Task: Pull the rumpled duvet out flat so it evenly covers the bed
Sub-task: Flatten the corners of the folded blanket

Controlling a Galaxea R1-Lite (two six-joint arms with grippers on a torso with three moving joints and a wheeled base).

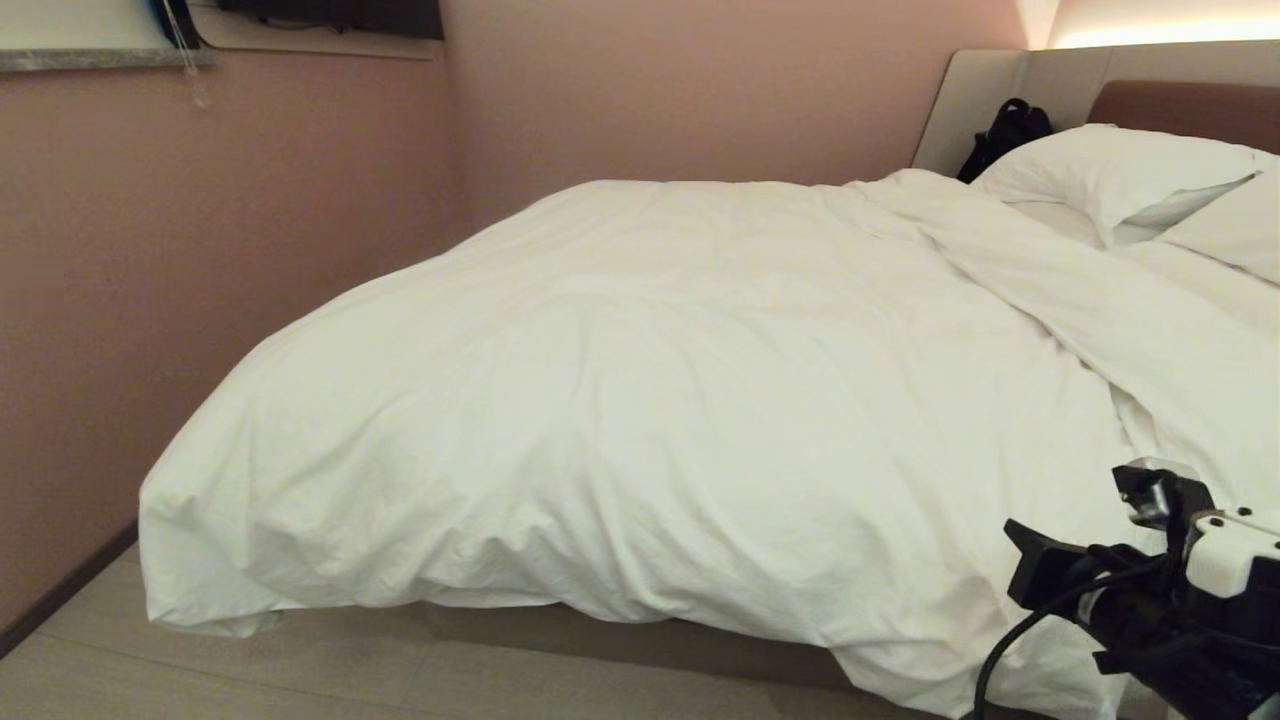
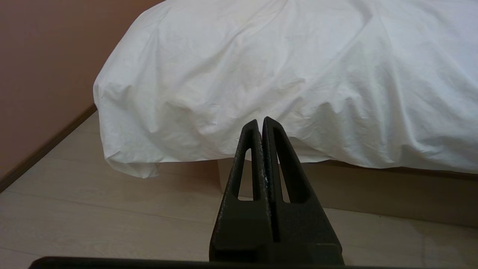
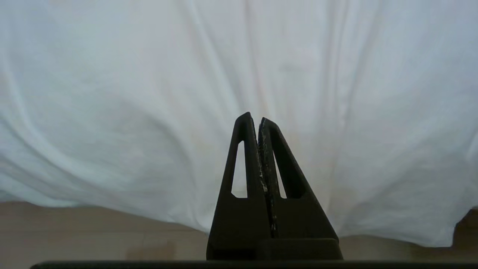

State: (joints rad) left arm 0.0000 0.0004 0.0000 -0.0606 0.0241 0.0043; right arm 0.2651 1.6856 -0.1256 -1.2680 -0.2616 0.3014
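Head view showed the duvet (image 1: 640,400) spread over most of the bed (image 1: 640,640), hanging off the foot end and the near side, with its left corner drooping toward the floor (image 1: 300,670). Toward the headboard (image 1: 1190,110) its upper edge lay bunched in a diagonal fold, leaving a strip of sheet (image 1: 1060,215) bare below the pillows (image 1: 1120,170). A black bag (image 1: 1005,135) leaned against the headboard behind them. The right arm showed at the lower right corner, close beside the hanging duvet; its gripper tips were within that view.

In the right wrist view the right gripper (image 3: 258,121) was clenched with nothing between its fingers, pointing at the draped duvet (image 3: 239,74) just above the bed's base. In the left wrist view the left gripper (image 2: 260,122) was likewise clenched empty, low over the floor (image 2: 112,209), apart from the duvet (image 2: 280,67) overhanging the foot corner.
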